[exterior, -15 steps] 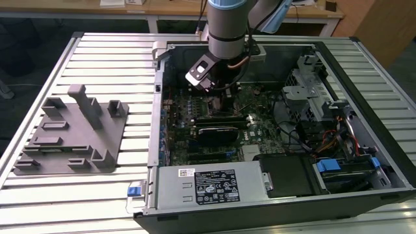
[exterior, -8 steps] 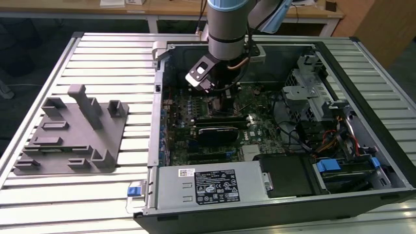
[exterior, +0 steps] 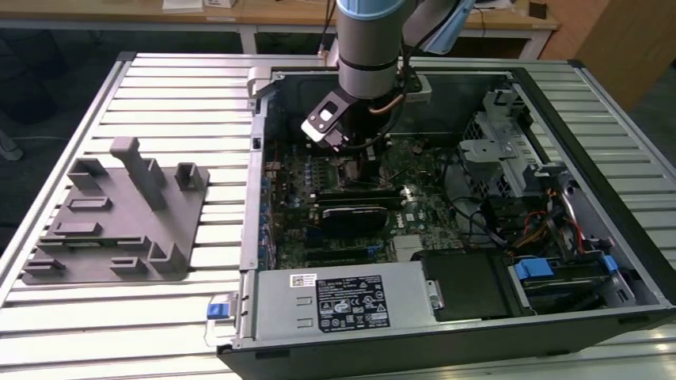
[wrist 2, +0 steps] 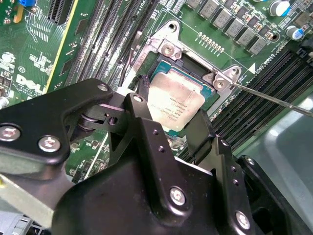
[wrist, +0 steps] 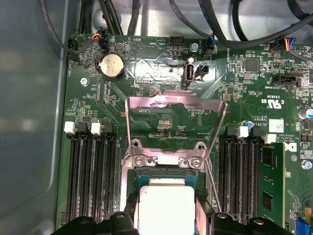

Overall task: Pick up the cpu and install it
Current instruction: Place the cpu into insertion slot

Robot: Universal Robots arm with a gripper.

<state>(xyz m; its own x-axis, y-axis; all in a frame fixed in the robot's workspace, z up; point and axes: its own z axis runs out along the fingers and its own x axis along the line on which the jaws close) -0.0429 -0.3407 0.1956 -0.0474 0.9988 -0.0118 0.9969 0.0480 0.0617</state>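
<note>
**Cpu pinched at the socket**

The cpu (wrist 2: 177,104) is clamped between the two black fingers (wrist 2: 198,131) of the gripper (wrist 2: 171,115). They press on two opposite edges, and its silver top faces back toward the wrist. It is down at the socket (wrist: 165,171), within the socket's frame; whether it is fully seated I cannot tell.

Just beyond the fingertips the metal plate (wrist: 176,105) stands swung open above the board (wrist: 161,122). A thin lever (wrist 2: 274,100) slants past one corner of the socket, off to one side of the gripper. Slots (wrist: 90,169) run along both sides of the gripper. One of them, farther out from the fingers, holds a memory stick (wrist: 270,183). Past the open plate, a coin cell (wrist: 111,66) sits on the board, and cables run along the board's far edge.

In the exterior view the arm (exterior: 370,47) reaches straight down into the open case (exterior: 423,348), which lies on its side on a slatted table (exterior: 180,79). Well away from the gripper, at the exterior view's left, a grey tray (exterior: 116,214) rests on the table outside the case.
</note>
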